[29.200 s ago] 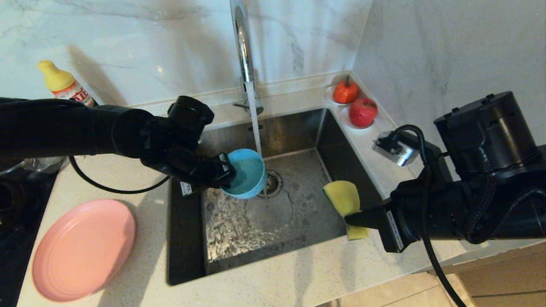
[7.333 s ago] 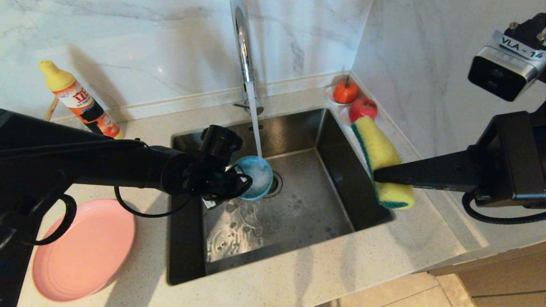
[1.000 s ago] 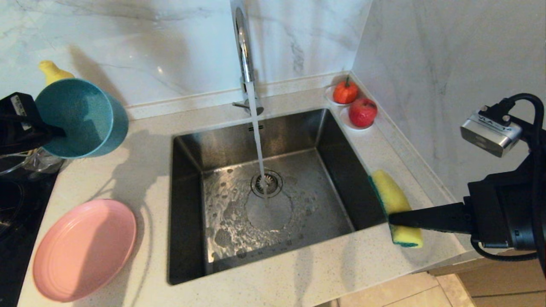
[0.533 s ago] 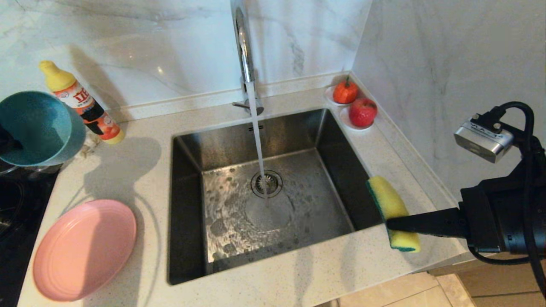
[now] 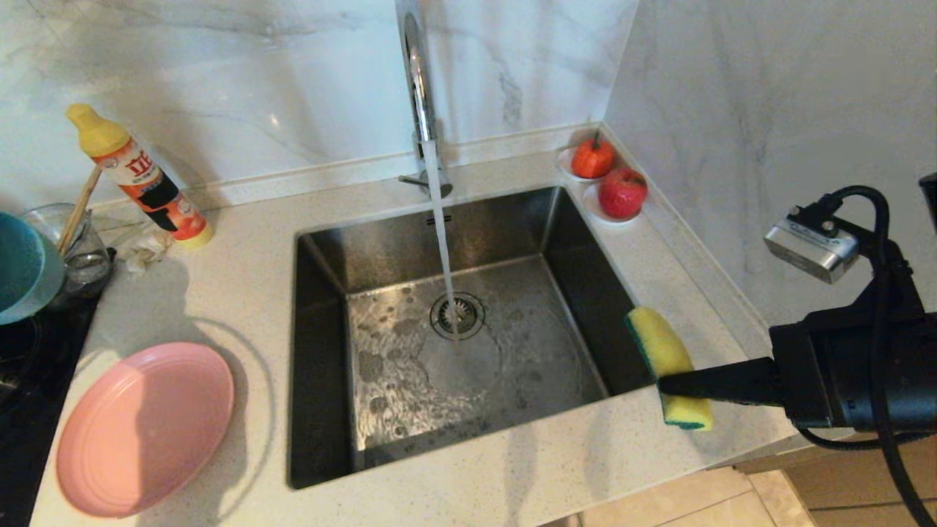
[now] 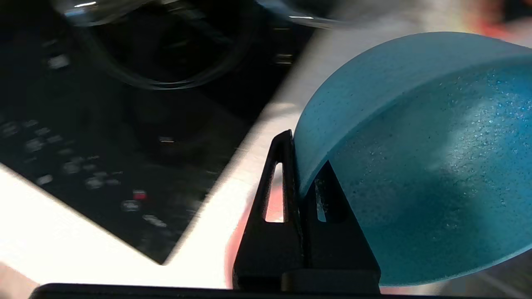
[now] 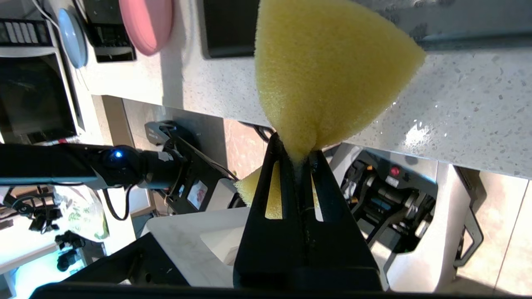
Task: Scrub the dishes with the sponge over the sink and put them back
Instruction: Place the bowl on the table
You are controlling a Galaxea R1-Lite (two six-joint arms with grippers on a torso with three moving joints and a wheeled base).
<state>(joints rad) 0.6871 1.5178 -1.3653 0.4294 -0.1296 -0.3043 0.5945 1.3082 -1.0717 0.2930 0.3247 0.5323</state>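
Far left, left gripper jaws clamping teal bowl; right gripper clamping sponge; pink plate looking unscrubbed.

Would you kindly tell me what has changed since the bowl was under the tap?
The left gripper carried the small teal-blue bowl from the steel sink leftward, beyond the counter's left edge. The right gripper drew the yellow sponge to the sink's right rim. The pink plate stayed.
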